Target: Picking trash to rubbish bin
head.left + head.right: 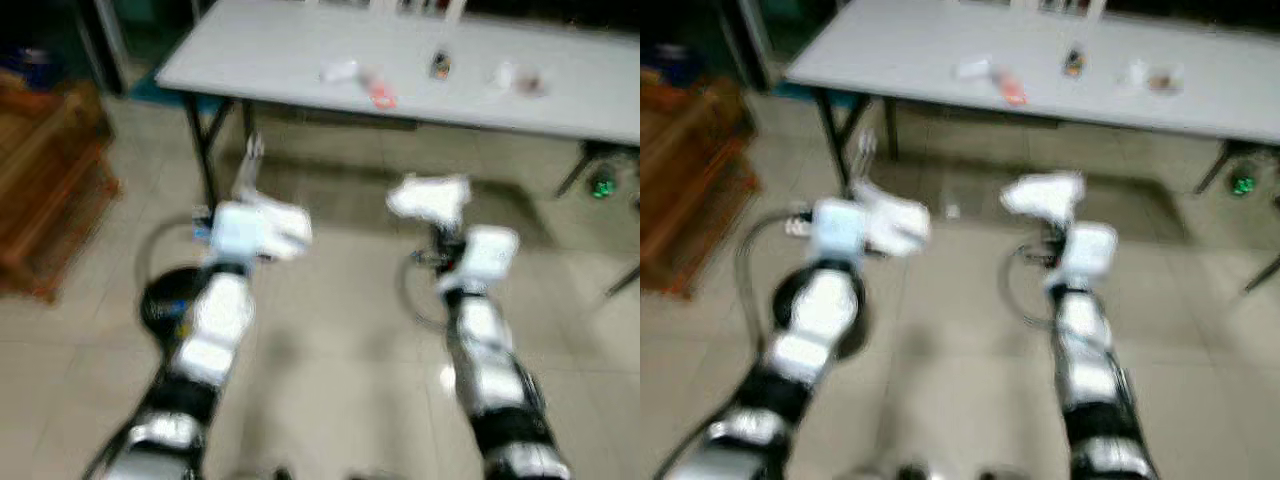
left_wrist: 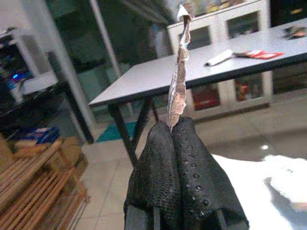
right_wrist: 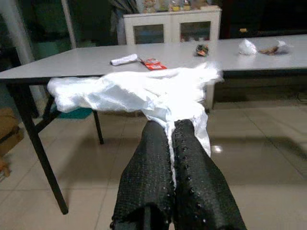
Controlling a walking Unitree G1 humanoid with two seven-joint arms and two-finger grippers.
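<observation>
Left gripper (image 2: 176, 128) pinches a thin brownish wrapper strip (image 2: 181, 67); right gripper (image 3: 171, 129) clamps crumpled white plastic (image 3: 144, 91). Head views blurred; small litter on the grey table (image 1: 270, 50), upper frame, indistinct.

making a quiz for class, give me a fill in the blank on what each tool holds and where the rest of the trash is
1. The left tool is shut on a thin brown ____.
2. The right tool is shut on a crumpled ____ tissue.
3. More trash, such as the red packet, lies on the grey ____.

Missing words: wrapper; white; table
</observation>
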